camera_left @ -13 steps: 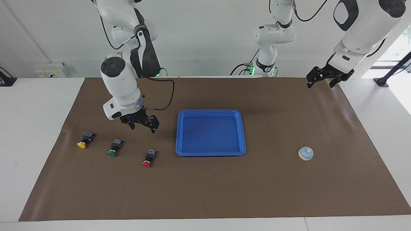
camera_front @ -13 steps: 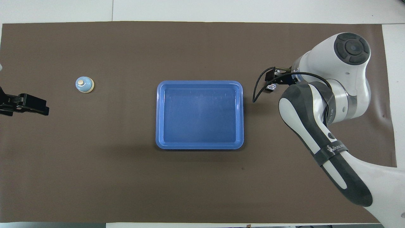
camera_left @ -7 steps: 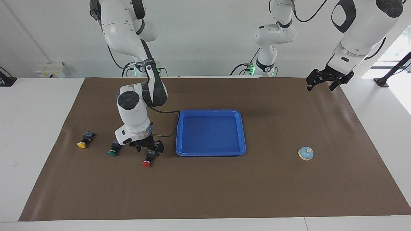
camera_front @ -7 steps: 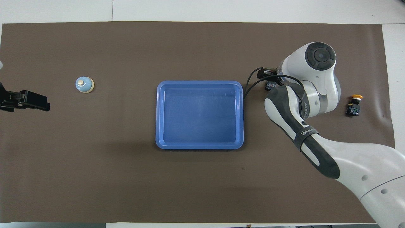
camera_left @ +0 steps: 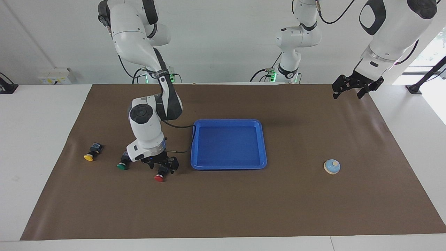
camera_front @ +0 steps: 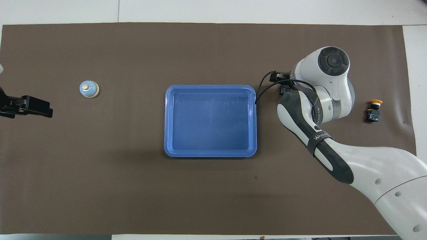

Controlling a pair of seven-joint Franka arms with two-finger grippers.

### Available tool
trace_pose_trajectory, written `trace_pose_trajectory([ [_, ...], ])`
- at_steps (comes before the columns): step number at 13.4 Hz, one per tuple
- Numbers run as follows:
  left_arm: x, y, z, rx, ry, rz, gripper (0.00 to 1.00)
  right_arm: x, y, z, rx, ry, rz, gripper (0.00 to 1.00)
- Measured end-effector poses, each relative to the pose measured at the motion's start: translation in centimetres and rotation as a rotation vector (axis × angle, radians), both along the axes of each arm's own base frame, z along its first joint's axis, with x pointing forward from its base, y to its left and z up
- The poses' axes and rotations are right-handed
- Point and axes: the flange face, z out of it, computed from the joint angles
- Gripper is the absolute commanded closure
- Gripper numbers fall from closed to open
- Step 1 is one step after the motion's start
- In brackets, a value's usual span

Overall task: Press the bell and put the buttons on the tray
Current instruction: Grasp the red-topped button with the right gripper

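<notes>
My right gripper [camera_left: 162,166] is low over the mat, open, with a finger on each side of the black body of the red button [camera_left: 159,178]. The green button [camera_left: 121,166] lies close beside the right wrist, partly hidden by it. The yellow button [camera_left: 89,157] lies farther toward the right arm's end of the table; it also shows in the overhead view [camera_front: 373,111]. The blue tray [camera_left: 228,167] is empty at mid-table. The bell [camera_left: 331,166] stands toward the left arm's end. My left gripper [camera_left: 348,88] waits open, raised over the mat's edge.
A brown mat [camera_left: 223,209] covers the table. In the overhead view the right arm [camera_front: 320,100] hides the green button and part of the red one. The tray [camera_front: 210,154] and the bell [camera_front: 89,89] show there, with the left gripper [camera_front: 31,108] at the mat's edge.
My right gripper has come down and toward the tray, from above the mat to around the red button. The left gripper has hardly moved.
</notes>
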Motion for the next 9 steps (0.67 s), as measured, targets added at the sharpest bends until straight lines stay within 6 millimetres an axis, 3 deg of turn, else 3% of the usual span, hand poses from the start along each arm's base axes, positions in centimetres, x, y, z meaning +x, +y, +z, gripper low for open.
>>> trace_pose_trajectory([
  [2, -0.05, 0.01, 0.08, 0.000, -0.001, 0.000, 0.00, -0.19, -0.18, -0.74, -0.004, 0.013, -0.001, 0.00],
  [3, -0.06, 0.03, 0.11, 0.000, -0.001, 0.001, 0.00, -0.28, -0.29, -1.04, -0.006, 0.018, -0.002, 0.06],
  [4, -0.09, 0.07, 0.19, 0.000, -0.003, 0.001, 0.00, -0.33, -0.40, -1.19, -0.008, 0.021, -0.003, 0.22],
  [5, -0.13, 0.13, 0.28, 0.000, -0.005, 0.002, 0.00, -0.34, -0.47, -1.23, -0.009, 0.022, -0.004, 0.50],
  [6, -0.17, 0.21, 0.38, 0.000, -0.007, 0.004, 0.00, -0.35, -0.50, -1.24, -0.009, 0.022, -0.004, 0.88],
  [7, -0.22, 0.31, 0.47, 0.000, -0.009, 0.006, 0.00, -0.35, -0.48, -1.24, -0.009, 0.022, -0.004, 1.00],
  [9, -0.29, 0.46, 0.62, 0.000, -0.012, 0.008, 0.00, -0.38, -0.39, -1.26, -0.009, 0.024, -0.002, 1.00],
])
